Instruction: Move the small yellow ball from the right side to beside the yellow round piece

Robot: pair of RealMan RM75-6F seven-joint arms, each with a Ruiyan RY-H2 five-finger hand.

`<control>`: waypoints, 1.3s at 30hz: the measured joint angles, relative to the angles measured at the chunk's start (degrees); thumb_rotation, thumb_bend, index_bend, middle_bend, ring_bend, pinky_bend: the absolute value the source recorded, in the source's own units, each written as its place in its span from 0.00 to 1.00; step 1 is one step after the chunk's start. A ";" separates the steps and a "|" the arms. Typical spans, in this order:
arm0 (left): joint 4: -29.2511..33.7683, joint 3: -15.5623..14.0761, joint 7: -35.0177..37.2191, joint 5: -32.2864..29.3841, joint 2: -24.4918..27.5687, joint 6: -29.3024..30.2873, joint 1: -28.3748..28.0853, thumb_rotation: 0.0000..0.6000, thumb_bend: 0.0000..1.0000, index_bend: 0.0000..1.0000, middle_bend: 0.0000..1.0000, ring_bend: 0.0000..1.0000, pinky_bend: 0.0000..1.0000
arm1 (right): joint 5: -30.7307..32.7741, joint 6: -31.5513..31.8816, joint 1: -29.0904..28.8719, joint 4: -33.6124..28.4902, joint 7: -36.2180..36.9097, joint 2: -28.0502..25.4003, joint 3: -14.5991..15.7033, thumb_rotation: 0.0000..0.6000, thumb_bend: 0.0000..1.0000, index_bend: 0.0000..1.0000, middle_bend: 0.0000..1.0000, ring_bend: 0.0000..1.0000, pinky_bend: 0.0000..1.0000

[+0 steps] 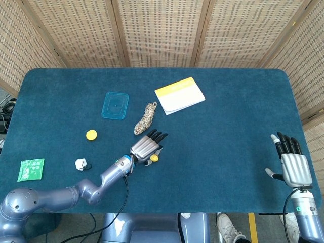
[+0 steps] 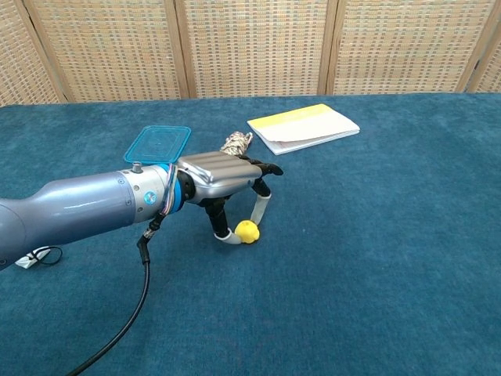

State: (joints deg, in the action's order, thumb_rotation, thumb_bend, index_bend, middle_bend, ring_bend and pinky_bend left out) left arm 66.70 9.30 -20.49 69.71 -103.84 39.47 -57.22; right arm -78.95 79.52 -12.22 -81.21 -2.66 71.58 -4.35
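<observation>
The small yellow ball (image 1: 154,158) (image 2: 247,231) lies on the blue cloth near the table's middle front. My left hand (image 1: 145,148) (image 2: 219,176) hovers right over it, palm down. Its thumb touches the ball's left side and a bent finger touches its far side, so the ball is pinched between them while it rests on the cloth. The yellow round piece (image 1: 91,134) sits further left, well apart from the ball; in the chest view my arm hides it. My right hand (image 1: 295,168) stays at the table's front right edge, fingers spread, holding nothing.
A coil of rope (image 1: 146,117) (image 2: 235,143) lies just behind my left hand. A blue lid (image 1: 115,105) (image 2: 158,142) and a yellow-and-white booklet (image 1: 179,95) (image 2: 304,127) lie further back. A white crumpled scrap (image 1: 81,164) and a green packet (image 1: 31,169) are front left.
</observation>
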 measured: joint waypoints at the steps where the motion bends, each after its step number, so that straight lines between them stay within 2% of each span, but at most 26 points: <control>1: 0.05 -0.07 -0.17 -0.09 0.00 0.07 -0.04 1.00 0.28 0.57 0.00 0.00 0.00 | -0.05 -0.01 0.05 -0.01 0.00 -0.01 -0.05 1.00 0.00 0.06 0.00 0.00 0.00; 12: 2.13 0.45 -0.23 -1.18 2.27 1.90 0.41 1.00 0.29 0.58 0.00 0.00 0.00 | -0.52 -0.50 0.36 -0.17 -0.23 -0.02 -0.37 1.00 0.00 0.08 0.00 0.00 0.00; 18: 6.19 1.84 2.17 -2.26 9.14 3.92 2.25 1.00 0.28 0.57 0.00 0.00 0.00 | -0.76 -0.51 0.54 -0.30 -0.47 0.04 -0.51 1.00 0.00 0.10 0.00 0.00 0.00; 23: 7.06 2.15 7.85 -3.13 15.40 5.75 5.87 1.00 0.29 0.56 0.00 0.00 0.00 | -1.16 -0.41 0.69 -0.71 -0.83 0.04 -0.50 1.00 0.00 0.11 0.00 0.00 0.00; 27: 4.90 1.48 12.22 -3.66 18.39 5.47 8.30 1.00 0.28 0.55 0.00 0.00 0.00 | -1.49 -0.38 0.76 -1.07 -1.19 0.01 -0.44 1.00 0.00 0.11 0.00 0.00 0.00; 31: 1.37 0.64 15.83 -4.92 19.99 2.55 9.70 1.00 0.30 0.55 0.00 0.00 0.00 | -1.62 -0.37 0.77 -1.15 -1.65 0.12 -0.51 1.00 0.00 0.13 0.00 0.00 0.00; 39: -6.58 -0.81 20.74 -6.19 19.87 -3.97 10.45 1.00 0.31 0.55 0.00 0.00 0.00 | -1.58 -0.83 0.68 -1.05 -2.57 0.50 -0.71 1.00 0.00 0.13 0.00 0.00 0.00</control>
State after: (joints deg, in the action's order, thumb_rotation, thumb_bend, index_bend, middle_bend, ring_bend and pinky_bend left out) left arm 60.12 8.49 0.25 63.53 -83.97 35.50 -46.77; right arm -80.53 78.68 -11.54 -82.26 -5.22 72.09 -5.06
